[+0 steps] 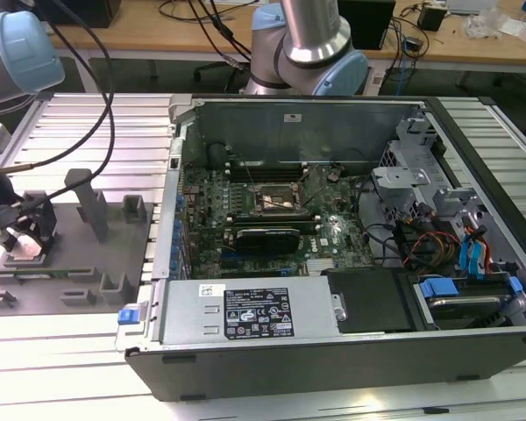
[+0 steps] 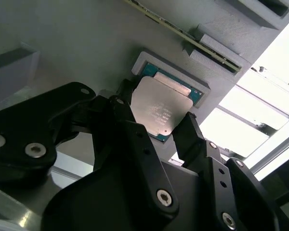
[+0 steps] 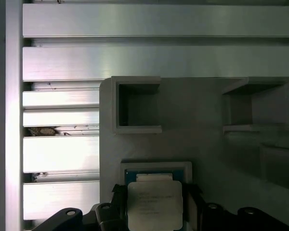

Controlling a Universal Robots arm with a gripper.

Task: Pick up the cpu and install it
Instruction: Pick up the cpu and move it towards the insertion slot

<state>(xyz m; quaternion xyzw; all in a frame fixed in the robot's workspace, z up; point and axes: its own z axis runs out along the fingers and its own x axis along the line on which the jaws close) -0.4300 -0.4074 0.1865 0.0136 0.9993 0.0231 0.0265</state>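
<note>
The tool (image 2: pixel 156 111), open and empty, straddled the cpu (image 3: pixel 155 206) in its grey holder (image 3: pixel 202 144); a square grip on opposite edges seemed needed to keep it level

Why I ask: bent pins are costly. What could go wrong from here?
1. The gripper straddles the cpu, which lies in a snug grey nest. An uneven hold might tilt the thin chip so it catches on the nest's rim.
2. The socket sits deep inside the computer case, behind its raised walls. The chip could perhaps slip or bump on the way.
</note>
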